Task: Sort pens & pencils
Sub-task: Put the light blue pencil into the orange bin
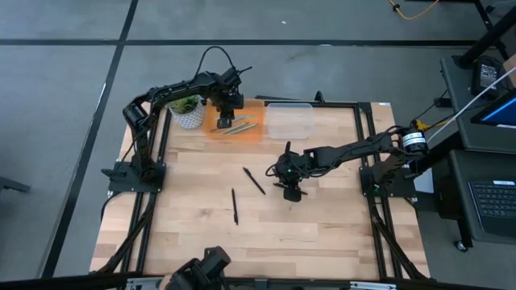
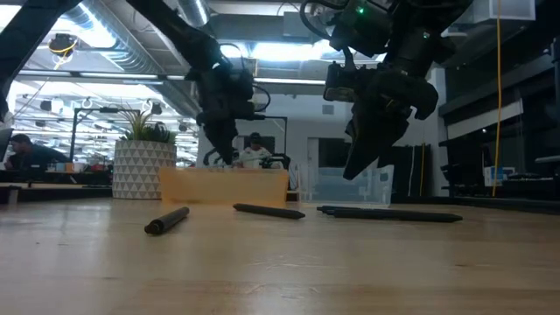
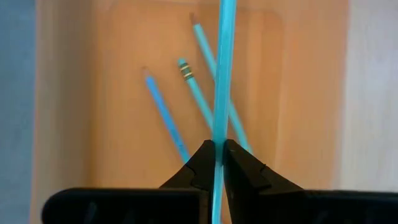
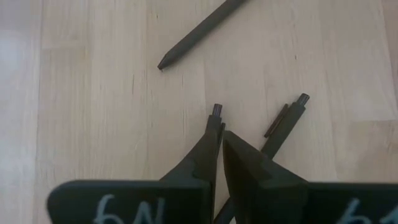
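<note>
My left gripper hangs over the orange tray at the table's far side, shut on a light blue pencil. Three more light blue pencils lie flat on the tray floor below it. My right gripper hovers over the middle of the table, shut and empty, with the short end of a black pen on the table showing past its fingertips. Beside it on the wood lies a black pen with a clip, another a little farther left, and a third toward the near edge. My left gripper pinches the pencil's shaft between its two fingertips, coming from above and pointing steeply down. The fingers lie across the pencil, which runs on past them both ways. The pencil is lifted clear above the tray and the pencils in it. My right gripper is shut on nothing above the black pens, slanting down from the table's right side. Only a short end of the pen beneath it shows; the fingers hide the rest. That pen lies on the table.
A clear plastic container stands right of the orange tray, and a white patterned plant pot left of it. A black frame borders the wooden table. Bare wood lies toward the near edge.
</note>
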### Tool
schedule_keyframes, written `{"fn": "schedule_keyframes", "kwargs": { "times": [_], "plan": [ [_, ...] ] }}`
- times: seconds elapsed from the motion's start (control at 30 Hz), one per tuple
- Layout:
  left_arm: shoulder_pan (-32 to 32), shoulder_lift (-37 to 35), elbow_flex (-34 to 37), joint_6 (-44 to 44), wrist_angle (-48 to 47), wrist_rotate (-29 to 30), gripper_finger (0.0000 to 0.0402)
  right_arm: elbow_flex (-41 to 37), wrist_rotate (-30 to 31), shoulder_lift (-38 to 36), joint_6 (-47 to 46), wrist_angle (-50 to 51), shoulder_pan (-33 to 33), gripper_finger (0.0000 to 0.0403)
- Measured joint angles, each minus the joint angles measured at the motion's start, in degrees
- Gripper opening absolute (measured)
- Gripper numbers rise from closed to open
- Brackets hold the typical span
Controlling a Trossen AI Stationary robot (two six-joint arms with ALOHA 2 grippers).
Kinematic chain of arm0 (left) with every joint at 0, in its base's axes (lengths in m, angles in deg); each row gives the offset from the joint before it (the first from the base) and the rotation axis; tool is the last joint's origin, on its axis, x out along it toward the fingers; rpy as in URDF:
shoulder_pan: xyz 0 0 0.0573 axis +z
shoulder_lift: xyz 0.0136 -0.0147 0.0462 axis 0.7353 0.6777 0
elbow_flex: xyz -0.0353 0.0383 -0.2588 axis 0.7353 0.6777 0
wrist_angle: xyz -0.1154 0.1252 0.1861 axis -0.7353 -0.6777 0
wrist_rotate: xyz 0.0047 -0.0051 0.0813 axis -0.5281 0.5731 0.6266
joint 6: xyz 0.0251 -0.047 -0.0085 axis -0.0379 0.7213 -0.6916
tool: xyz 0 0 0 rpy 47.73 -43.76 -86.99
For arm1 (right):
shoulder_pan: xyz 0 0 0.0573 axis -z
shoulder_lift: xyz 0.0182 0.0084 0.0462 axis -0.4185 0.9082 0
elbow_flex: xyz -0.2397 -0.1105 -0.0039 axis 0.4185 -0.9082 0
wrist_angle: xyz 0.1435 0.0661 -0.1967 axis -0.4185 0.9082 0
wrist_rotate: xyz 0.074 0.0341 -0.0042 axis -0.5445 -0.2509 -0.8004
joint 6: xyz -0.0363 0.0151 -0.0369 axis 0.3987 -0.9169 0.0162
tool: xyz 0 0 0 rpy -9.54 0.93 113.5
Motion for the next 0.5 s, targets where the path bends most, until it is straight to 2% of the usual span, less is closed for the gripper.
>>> {"fn": "schedule_keyframes", "kwargs": {
  "times": [0.27,0.5],
  "plan": [
    [0.96,0.00,3.68,0.09,2.02,0.40,0.0018,0.00,0.04,0.00,0.15,-0.80,0.01,0.0030],
    [0.94,0.00,7.14,0.07,2.88,4.03,0.0018,0.00,0.02,0.00,0.16,-1.57,0.00,0.0030]
  ]
}}
